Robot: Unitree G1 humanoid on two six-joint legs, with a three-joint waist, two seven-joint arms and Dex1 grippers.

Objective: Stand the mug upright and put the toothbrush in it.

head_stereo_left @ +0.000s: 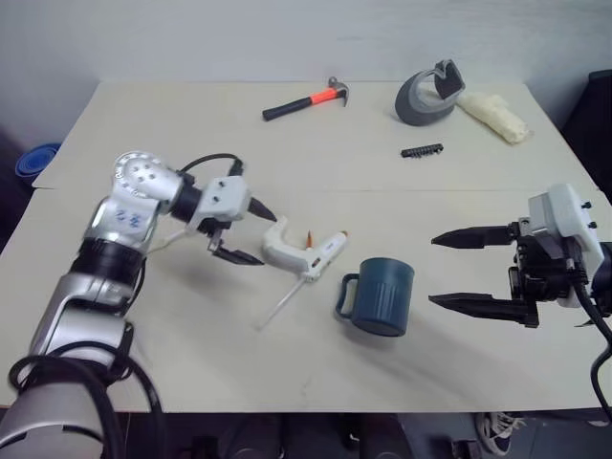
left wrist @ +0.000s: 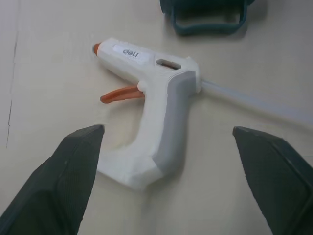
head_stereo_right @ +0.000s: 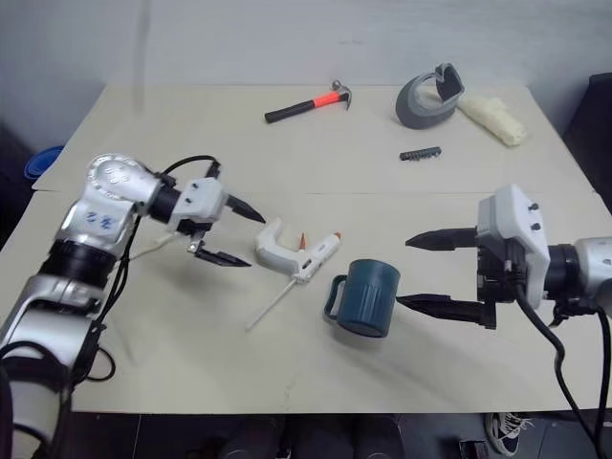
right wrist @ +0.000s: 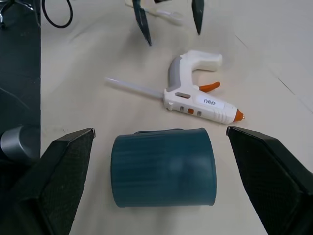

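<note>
The dark teal mug [head_stereo_left: 382, 296] lies on its side near the table's front middle, with its handle [head_stereo_left: 346, 295] toward my left arm and its opening hidden. My right gripper [head_stereo_left: 433, 270] is open just to the right of the mug, level with it and not touching. In the right wrist view the mug [right wrist: 164, 166] sits ahead of the open fingers. My left gripper [head_stereo_left: 263, 239] is open and empty, just left of the white glue gun [head_stereo_left: 301, 251]. A slim cream toothbrush [head_stereo_right: 151, 250] lies on the table behind the left gripper, partly hidden by the wrist.
The glue gun's clear stick [head_stereo_left: 282, 304] points toward the front edge. At the back of the table are a hammer [head_stereo_left: 306, 98], a grey tape dispenser [head_stereo_left: 427, 96], a pale yellow bundle [head_stereo_left: 494, 117] and a black bit strip [head_stereo_left: 422, 150]. A blue bowl [head_stereo_left: 38, 158] sits beyond the left edge.
</note>
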